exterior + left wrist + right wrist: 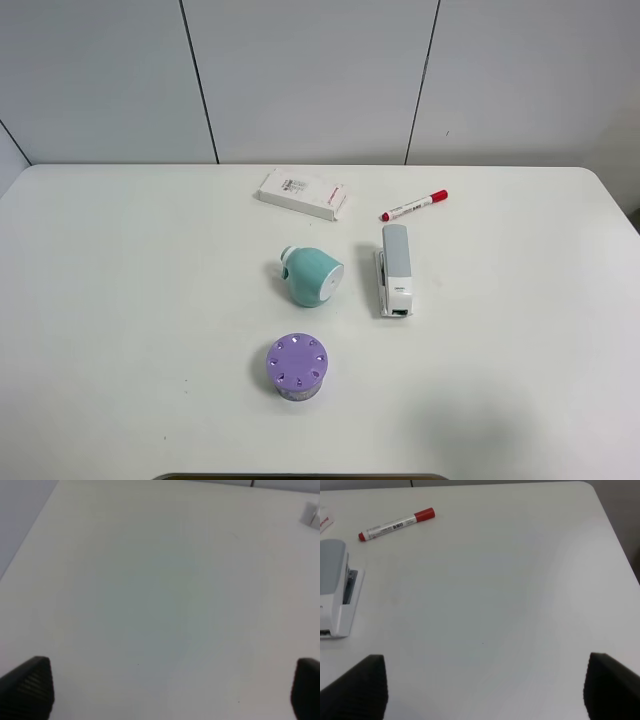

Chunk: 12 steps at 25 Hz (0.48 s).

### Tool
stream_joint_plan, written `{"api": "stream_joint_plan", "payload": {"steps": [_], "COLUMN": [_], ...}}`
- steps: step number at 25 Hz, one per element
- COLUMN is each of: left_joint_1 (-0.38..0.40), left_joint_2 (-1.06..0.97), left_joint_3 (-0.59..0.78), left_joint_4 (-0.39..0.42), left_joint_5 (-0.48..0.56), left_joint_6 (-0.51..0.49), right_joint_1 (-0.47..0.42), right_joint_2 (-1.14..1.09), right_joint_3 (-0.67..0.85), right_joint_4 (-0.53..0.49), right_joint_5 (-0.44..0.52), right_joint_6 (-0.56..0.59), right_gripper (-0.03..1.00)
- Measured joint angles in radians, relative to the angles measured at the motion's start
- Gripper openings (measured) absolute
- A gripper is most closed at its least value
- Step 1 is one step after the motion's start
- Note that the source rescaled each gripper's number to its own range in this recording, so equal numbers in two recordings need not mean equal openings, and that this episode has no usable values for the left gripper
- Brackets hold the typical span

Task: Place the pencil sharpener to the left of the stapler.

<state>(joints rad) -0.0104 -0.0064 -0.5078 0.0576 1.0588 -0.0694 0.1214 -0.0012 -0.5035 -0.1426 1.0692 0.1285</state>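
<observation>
A white table fills the frame under grey wall panels. The pencil sharpener lies mid-frame, already just left of the stapler. Both the left gripper and right gripper are spread and empty. Judged: placement looks done; no further move needed.

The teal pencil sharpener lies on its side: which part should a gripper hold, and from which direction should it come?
Probably grip the pencil sharpener across its rounded teal body, coming straight down from above. It lies on its side, with its small white knob pointing to the far left, so the curved flanks are free. The stapler lies apart on its right, leaving room for the fingers.
</observation>
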Motion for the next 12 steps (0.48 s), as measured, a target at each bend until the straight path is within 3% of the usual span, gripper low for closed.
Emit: {"api": "stream_joint_plan", "payload": {"steps": [12], "left_joint_1": [0.000], "left_joint_2": [0.000], "left_joint_3": [0.000], "left_joint_4": [0.000], "left_joint_5": [0.000], "left_joint_6": [0.000], "right_joint_1": [0.000], "right_joint_2": [0.000], "right_joint_3": [0.000], "right_joint_4": [0.000], "right_joint_5": [0.000], "right_joint_6": [0.000], "right_gripper": [0.80]}}
